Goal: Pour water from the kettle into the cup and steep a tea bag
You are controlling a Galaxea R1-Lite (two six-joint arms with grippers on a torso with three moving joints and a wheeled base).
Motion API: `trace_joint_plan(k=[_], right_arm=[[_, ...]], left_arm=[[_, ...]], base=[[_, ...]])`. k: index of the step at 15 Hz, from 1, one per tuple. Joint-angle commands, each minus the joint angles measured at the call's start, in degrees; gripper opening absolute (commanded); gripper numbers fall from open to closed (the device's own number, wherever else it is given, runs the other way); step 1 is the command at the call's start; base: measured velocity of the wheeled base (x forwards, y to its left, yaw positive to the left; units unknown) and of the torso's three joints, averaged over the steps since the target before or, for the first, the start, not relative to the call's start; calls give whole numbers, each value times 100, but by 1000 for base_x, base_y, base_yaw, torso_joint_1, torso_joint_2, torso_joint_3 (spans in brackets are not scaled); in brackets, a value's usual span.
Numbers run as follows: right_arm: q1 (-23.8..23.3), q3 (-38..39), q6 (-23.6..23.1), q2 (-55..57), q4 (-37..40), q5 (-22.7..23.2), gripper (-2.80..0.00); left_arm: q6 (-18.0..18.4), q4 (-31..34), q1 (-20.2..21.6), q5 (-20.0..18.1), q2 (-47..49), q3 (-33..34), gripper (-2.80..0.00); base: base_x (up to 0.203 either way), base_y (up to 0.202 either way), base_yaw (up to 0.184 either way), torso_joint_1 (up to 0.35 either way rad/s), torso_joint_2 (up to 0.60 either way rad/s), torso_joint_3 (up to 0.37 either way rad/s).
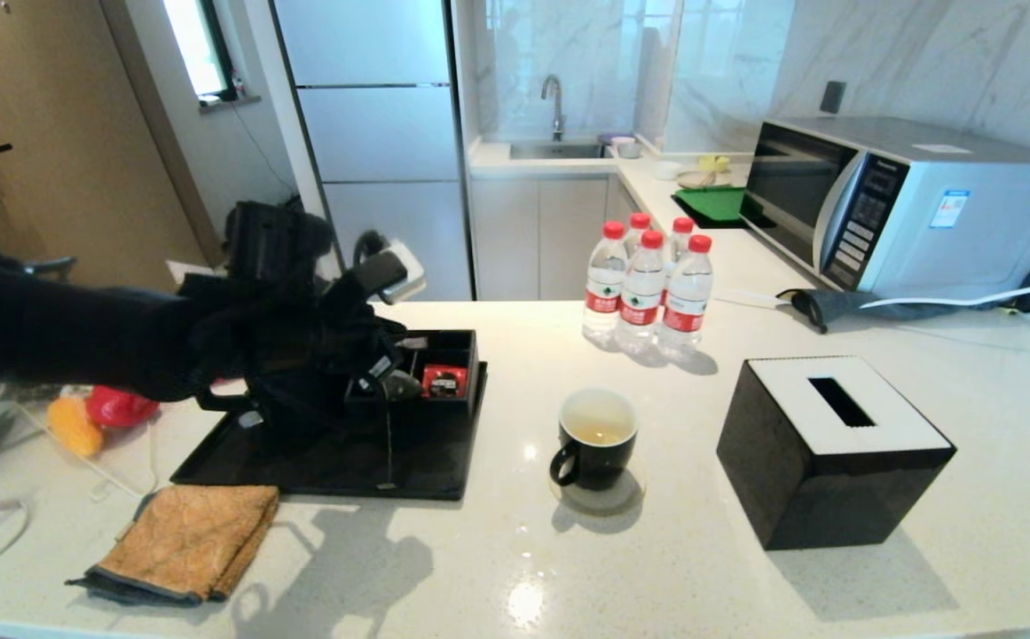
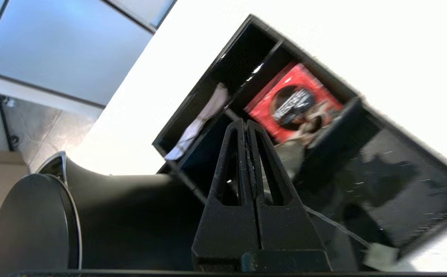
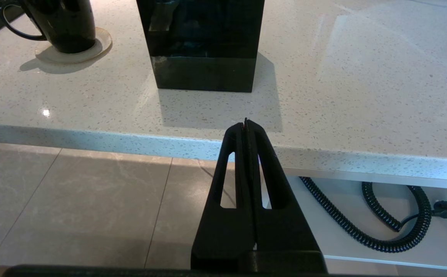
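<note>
A glossy black mug with a white inside is seen on a round pale coaster on the speckled white stone bench; pale yellowish water lies low inside it. To the left of the mug a flat black tray carries a compartmented black box with a red square sachet in one cell. The tall matte black kettle stands on the tray beyond the box from the mug, largely hidden in the head view by the left arm. The left pincer is held above the box, clenched on the thin white string of the small grey-green tea bag, which hangs just beside its tips; the string drops to a small paper tag near the tray's front edge. To the right of the mug stands a black cube tissue box. The right pincer is parked above the bench edge, clenched on nothing.
</note>
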Motion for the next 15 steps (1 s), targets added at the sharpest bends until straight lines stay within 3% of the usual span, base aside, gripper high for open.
trace_joint_plan(k=[1, 2, 3, 10, 15], right_arm=[[1, 0, -6, 7, 7, 3, -280], [1, 0, -6, 7, 7, 3, -280], [1, 0, -6, 7, 7, 3, -280], [1, 0, -6, 7, 7, 3, -280], [1, 0, -6, 7, 7, 3, -280]], left_arm=[[57, -5, 53, -1, 168, -56, -280], [76, 4, 61, -1, 159, -56, -280], [170, 53, 117, -1, 146, -48, 0], [218, 856, 167, 68, 1, -56, 0], [87, 900, 167, 197, 79, -81, 0]], base=[[0, 0, 0, 0, 0, 0], [0, 0, 0, 0, 0, 0], [0, 0, 0, 0, 0, 0], [0, 0, 0, 0, 0, 0], [0, 0, 0, 0, 0, 0]])
